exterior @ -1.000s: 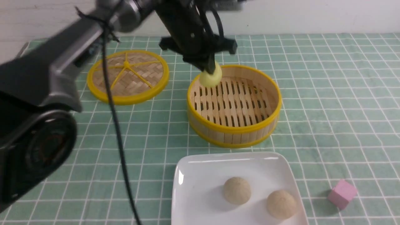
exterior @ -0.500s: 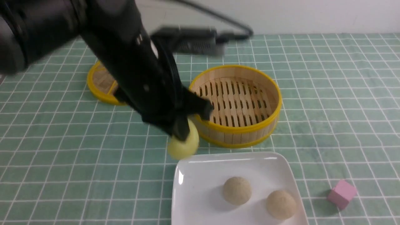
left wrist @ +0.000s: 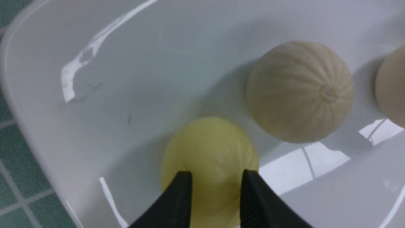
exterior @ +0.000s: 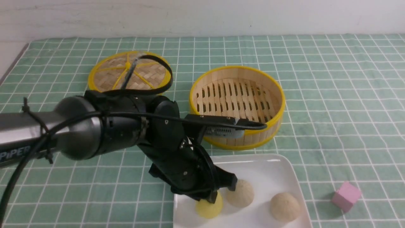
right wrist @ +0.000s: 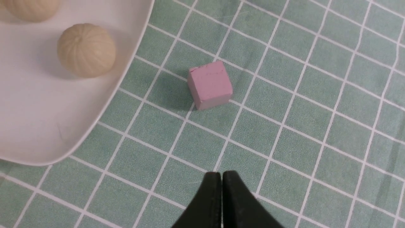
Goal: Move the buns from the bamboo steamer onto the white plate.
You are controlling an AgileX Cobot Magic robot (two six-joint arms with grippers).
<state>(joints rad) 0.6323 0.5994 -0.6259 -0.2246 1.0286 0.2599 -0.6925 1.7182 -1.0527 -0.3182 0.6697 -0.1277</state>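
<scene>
The pale yellow bun (exterior: 208, 209) (left wrist: 208, 148) rests on the white plate (exterior: 269, 167) (left wrist: 126, 47), near its left front. My left gripper (exterior: 212, 198) (left wrist: 216, 177) stands directly over it, jaws parted to either side of the bun's top, open. Two beige buns (exterior: 240, 193) (exterior: 284, 206) lie beside it on the plate. The bamboo steamer (exterior: 237, 141) behind the plate holds nothing. My right gripper (right wrist: 221, 175) is shut and empty above the cloth, out of the front view.
A pink cube (exterior: 346, 195) (right wrist: 209, 84) sits on the green checked cloth right of the plate (right wrist: 31, 126). The flat woven lid (exterior: 129, 76) lies at the back left. My left arm reaches in from the left across the cloth.
My left gripper carried the yellow bun out of the steamer, forward and down onto the plate. Its jaws, shut on the bun before, have now parted. The two beige buns have not moved.
</scene>
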